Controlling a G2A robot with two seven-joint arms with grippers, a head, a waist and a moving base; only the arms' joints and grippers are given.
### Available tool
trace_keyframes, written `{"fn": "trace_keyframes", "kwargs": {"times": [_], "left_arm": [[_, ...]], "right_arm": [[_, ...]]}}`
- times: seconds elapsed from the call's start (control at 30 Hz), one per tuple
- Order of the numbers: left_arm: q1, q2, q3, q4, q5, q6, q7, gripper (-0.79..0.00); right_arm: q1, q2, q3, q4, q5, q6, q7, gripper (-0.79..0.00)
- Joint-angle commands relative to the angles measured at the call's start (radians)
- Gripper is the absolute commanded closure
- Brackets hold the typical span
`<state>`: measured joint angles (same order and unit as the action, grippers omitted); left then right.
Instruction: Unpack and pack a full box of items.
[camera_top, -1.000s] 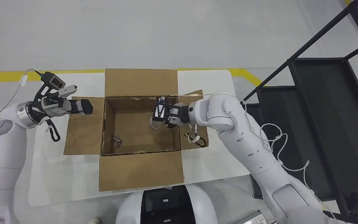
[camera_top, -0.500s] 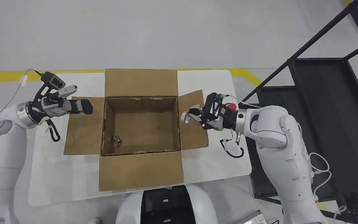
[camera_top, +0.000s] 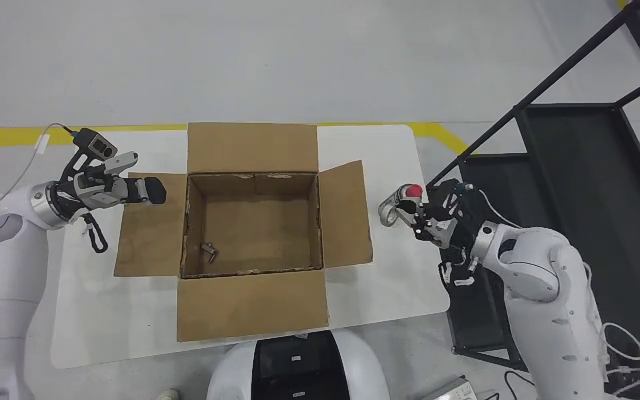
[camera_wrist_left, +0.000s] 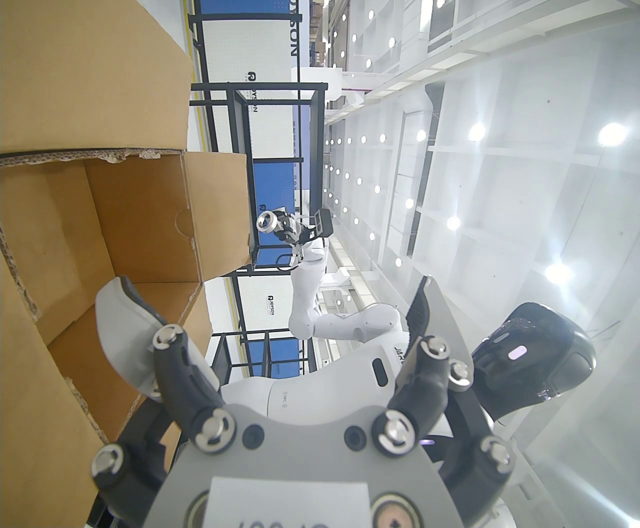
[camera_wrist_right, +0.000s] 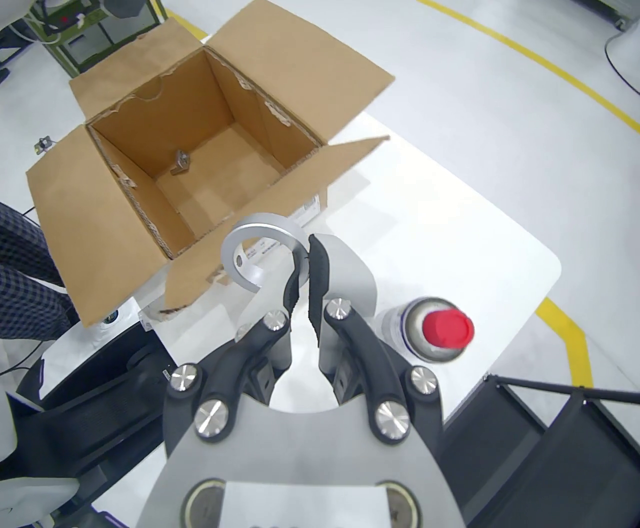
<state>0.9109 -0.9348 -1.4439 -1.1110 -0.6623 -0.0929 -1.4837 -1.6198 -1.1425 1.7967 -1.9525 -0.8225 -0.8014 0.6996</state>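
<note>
An open cardboard box (camera_top: 253, 148) stands mid-table with its flaps spread. On its floor lies a small metal part (camera_top: 208, 247), which the right wrist view also shows (camera_wrist_right: 180, 162). My right gripper (camera_top: 402, 212) hangs over the white table to the right of the box, shut on a silver ring (camera_wrist_right: 257, 235). Close beside it stands a spray can with a red cap (camera_wrist_right: 442, 332). My left gripper (camera_top: 153, 190) is held over the box's left flap, open and empty (camera_wrist_left: 270, 300), with the box's wall (camera_wrist_left: 60, 235) beside it.
A black metal rack (camera_top: 560, 180) stands just past the table's right edge, close to my right arm. The white table (camera_top: 390, 290) has bare room in front of the can and along its left strip. A yellow line (camera_top: 440, 130) runs across the floor behind.
My right gripper has come out of the box with the silver ring and moved right, past the right flap, to beside the spray can. The left arm has kept still.
</note>
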Motion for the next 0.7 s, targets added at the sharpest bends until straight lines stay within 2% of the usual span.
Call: {"fn": "trace_keyframes", "kwargs": {"times": [0.0, 0.17, 0.4, 0.67], "left_arm": [[0.000, 0.000, 0.000, 0.000, 0.000, 0.000, 0.000, -0.785], [0.000, 0.000, 0.000, 0.000, 0.000, 0.000, 0.000, -0.785], [0.000, 0.000, 0.000, 0.000, 0.000, 0.000, 0.000, -0.785], [0.000, 0.000, 0.000, 0.000, 0.000, 0.000, 0.000, -0.785]], "right_arm": [[-0.014, 0.002, 0.002, 0.017, -0.024, 0.017, -0.003, 0.000], [-0.013, 0.008, -0.024, 0.069, -0.083, 0.056, 0.027, 0.000], [0.031, 0.019, -0.103, 0.125, -0.198, 0.111, 0.152, 0.000], [0.068, 0.029, -0.183, 0.225, -0.307, 0.110, 0.211, 0.000]]}}
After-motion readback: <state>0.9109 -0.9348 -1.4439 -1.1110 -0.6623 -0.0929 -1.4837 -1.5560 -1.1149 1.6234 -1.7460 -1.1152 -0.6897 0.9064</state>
